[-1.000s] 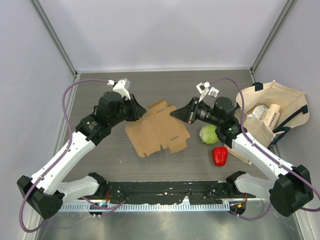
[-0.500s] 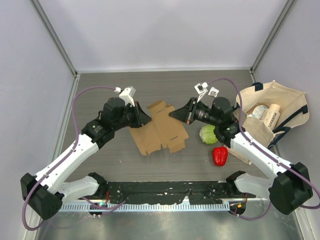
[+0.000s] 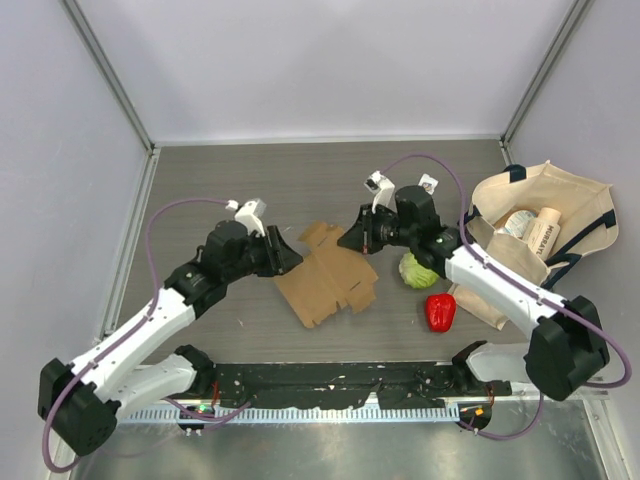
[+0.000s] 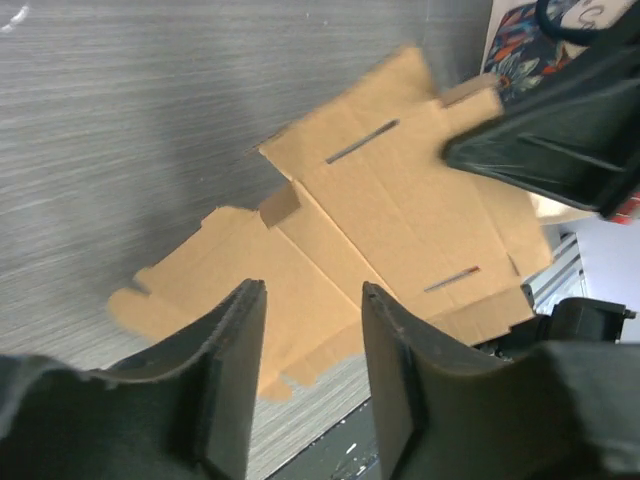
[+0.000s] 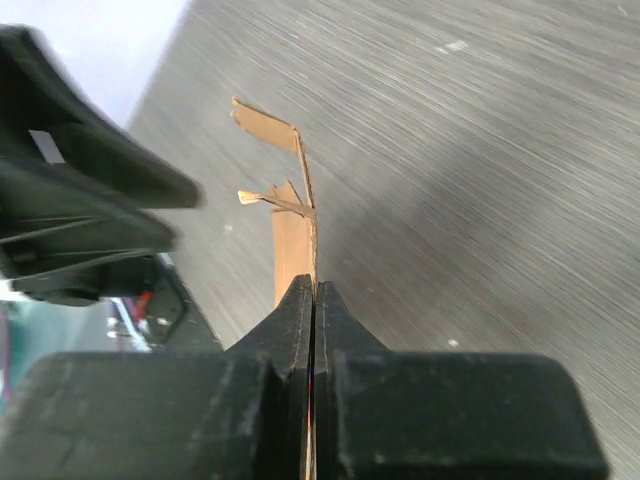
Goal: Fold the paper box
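The paper box (image 3: 328, 282) is held above the table's centre, mostly flat. At the box's 1 o'clock, the right gripper (image 5: 313, 292) pinches an edge. At 10 o'clock, the left gripper (image 4: 312, 292) hovers, jaws apart. It should pin the crease.

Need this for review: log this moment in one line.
left gripper: open over paper box | right gripper: pinching its edge | fold: unfinished

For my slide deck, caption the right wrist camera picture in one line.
Right gripper shut on the paper box edge, cardboard seen edge-on against the grey table.
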